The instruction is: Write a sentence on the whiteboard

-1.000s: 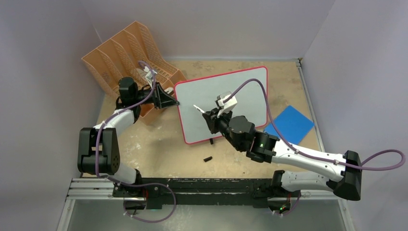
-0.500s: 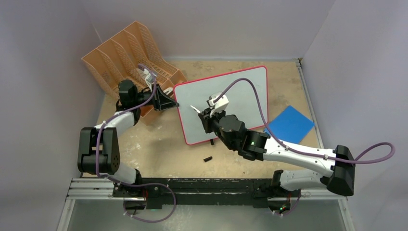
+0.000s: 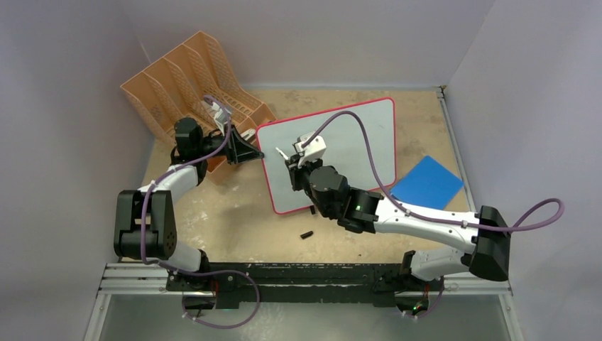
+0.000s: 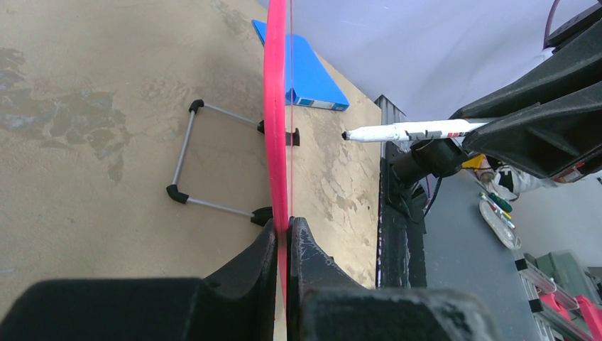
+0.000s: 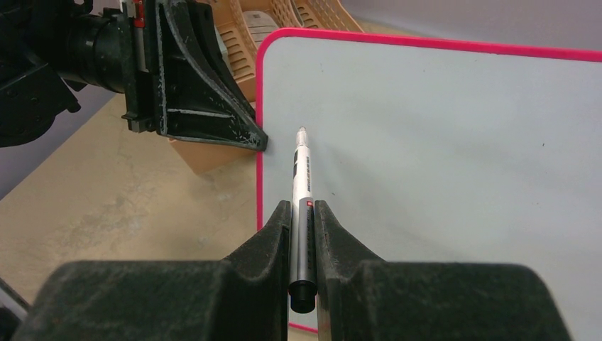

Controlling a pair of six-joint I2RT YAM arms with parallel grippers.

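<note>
- The whiteboard (image 3: 355, 135) is propped on its wire stand (image 4: 186, 158) in the middle of the worktop (image 3: 234, 206), face turned toward the right arm; I see a blank face, so none of the sentence is on it yet
- My left end effector (image 4: 287, 229) is clamped on the board's red-pink frame at its left edge, near the top corner, which I read as a brace to steady it for writing
- My right end effector (image 5: 302, 209) is clamped on the marker (image 5: 301, 181), uncapped, with the tip aimed at the upper left of the face just inside the frame
- In the left wrist view the tip stands clearly apart from the board, so no stroke has begun
- My judgement: I am at the approach, about to set down the first letter
- The next move calls for easing the tip forward until it just meets the surface, then drawing rightward from that corner with light, even pressure while the left grip holds firm; pressing too hard could tip the board back on its stand
- Further out, a small black cap (image 3: 307, 234) lies on the worktop in front of the board, an orange file tray (image 3: 192, 71) stands behind the left arm, and a blue pad (image 3: 426, 183) lies flat to the right
</note>
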